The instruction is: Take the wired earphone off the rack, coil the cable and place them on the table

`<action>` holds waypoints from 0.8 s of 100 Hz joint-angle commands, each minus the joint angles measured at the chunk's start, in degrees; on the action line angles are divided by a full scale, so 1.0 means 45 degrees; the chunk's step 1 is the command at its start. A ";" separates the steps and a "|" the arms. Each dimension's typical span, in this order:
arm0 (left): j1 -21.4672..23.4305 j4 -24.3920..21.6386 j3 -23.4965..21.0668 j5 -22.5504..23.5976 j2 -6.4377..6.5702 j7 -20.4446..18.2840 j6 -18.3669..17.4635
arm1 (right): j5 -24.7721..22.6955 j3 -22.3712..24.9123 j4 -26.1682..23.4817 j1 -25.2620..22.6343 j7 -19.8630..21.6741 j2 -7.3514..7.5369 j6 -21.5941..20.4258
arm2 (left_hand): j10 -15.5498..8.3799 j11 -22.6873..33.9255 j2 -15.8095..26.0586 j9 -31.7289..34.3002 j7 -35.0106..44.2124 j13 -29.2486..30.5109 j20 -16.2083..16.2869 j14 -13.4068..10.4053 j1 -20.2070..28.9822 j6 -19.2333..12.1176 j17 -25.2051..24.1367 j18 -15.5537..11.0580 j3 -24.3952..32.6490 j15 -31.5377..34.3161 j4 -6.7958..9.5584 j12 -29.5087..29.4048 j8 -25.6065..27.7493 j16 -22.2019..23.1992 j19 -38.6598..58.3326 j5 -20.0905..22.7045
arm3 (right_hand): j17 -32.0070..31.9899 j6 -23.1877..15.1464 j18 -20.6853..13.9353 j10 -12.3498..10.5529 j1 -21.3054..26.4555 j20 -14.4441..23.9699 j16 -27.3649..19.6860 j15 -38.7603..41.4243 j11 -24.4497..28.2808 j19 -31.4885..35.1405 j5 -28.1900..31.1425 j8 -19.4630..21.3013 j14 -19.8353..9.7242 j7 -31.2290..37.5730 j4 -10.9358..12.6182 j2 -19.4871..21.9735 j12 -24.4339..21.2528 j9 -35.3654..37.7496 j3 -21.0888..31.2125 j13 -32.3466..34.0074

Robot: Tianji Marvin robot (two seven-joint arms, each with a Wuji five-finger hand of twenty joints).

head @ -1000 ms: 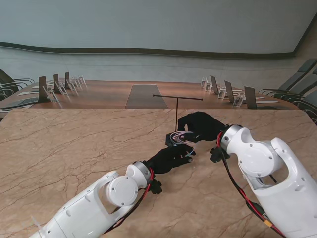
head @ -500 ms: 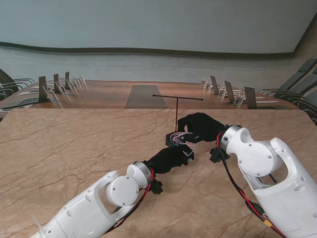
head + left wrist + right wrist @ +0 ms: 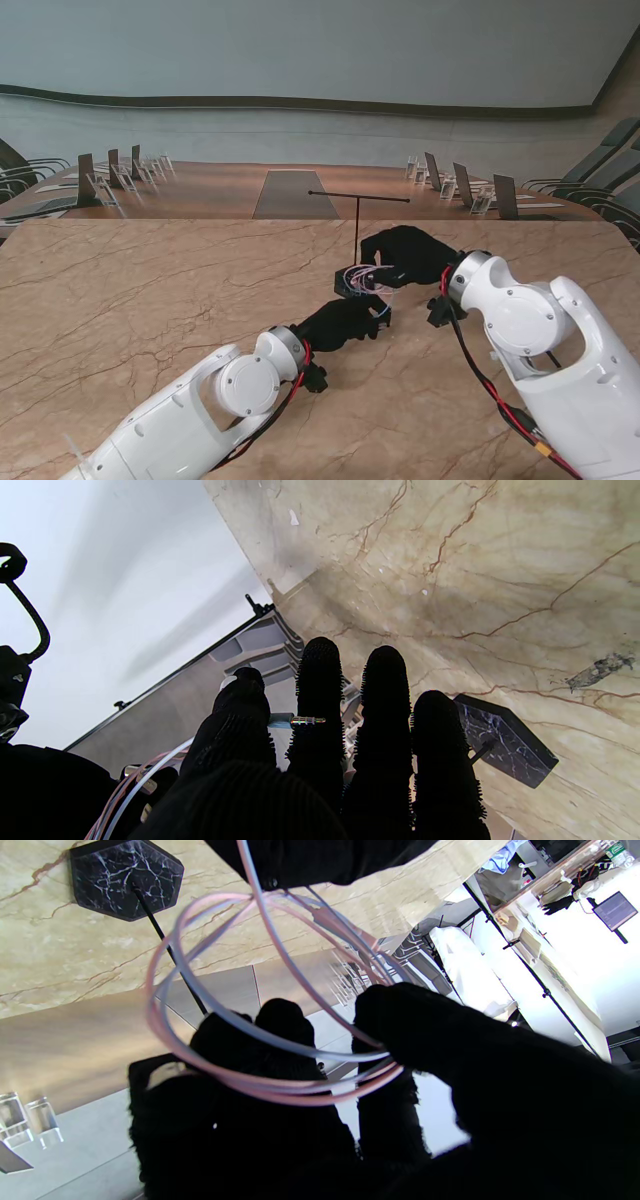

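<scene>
R hand [image 3: 405, 256] has fingers [image 3: 280, 1040] closed round the coiled earphone cable [image 3: 270, 1050], just by the rack [image 3: 357, 225]. L hand [image 3: 343, 322] pinches the plug [image 3: 300, 721] btwn thumb & fingers, above the counter [image 3: 150, 290].

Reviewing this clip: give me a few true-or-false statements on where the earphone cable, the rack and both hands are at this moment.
1. The cable is looped in several turns at the right hand. True.
2. The earphone hangs on the rack's crossbar. False: the crossbar is bare.
3. The jack plug sits at the left hand's fingers. True.
4. The rack's base is white. False: it is dark marble.
</scene>
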 commanded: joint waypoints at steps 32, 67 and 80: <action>0.0104 -0.0139 -0.0087 -0.0091 0.0143 -0.0450 0.0111 | -0.0151 0.0219 -0.0018 0.0011 -0.0184 -0.0024 -0.0416 | -0.0207 0.0037 0.0381 0.0297 0.1674 0.0370 -0.0175 0.0203 0.1024 -0.1271 0.0003 0.0149 0.0992 0.0088 0.0339 0.0428 0.2030 -0.0034 0.0505 0.1373 | -0.0600 -0.1631 -0.1521 0.1430 0.1004 0.0331 -0.0090 0.0270 0.0011 -0.0098 0.0257 0.0311 0.1195 0.1487 0.0014 0.0649 -0.0452 -0.0344 0.0574 -0.0411; 0.0122 -0.0061 -0.0121 -0.0002 0.0194 -0.0570 0.0276 | -0.0126 0.0431 -0.0084 0.0024 -0.0232 -0.0029 -0.0595 | -0.0349 0.0188 0.0493 0.0179 0.1628 0.0225 -0.0175 0.0128 0.1025 -0.1424 -0.0118 0.0012 0.0842 0.0176 0.0334 0.0741 0.2462 0.0097 0.0489 0.1301 | -0.0728 -0.1596 -0.1551 0.1431 0.1033 0.0448 -0.0112 0.0226 0.0053 -0.0195 0.0235 0.0330 0.1179 0.1500 -0.0023 0.0686 -0.0537 -0.0433 0.0515 -0.0499; 0.0133 -0.0075 -0.0122 0.0043 0.0220 -0.0621 0.0304 | -0.0154 0.0586 -0.0106 0.0026 -0.0269 -0.0031 -0.0725 | -0.0412 0.0273 0.0573 0.0094 0.1671 0.0150 -0.0168 0.0107 0.1023 -0.1564 -0.0160 -0.0072 0.0755 0.0222 0.0346 0.0886 0.2621 0.0148 0.0480 0.1207 | -0.0771 -0.1669 -0.1570 0.1397 0.0977 0.0493 -0.0118 0.0206 0.0064 -0.0233 0.0209 0.0337 0.1157 0.1481 -0.0010 0.0696 -0.0559 -0.0456 0.0541 -0.0538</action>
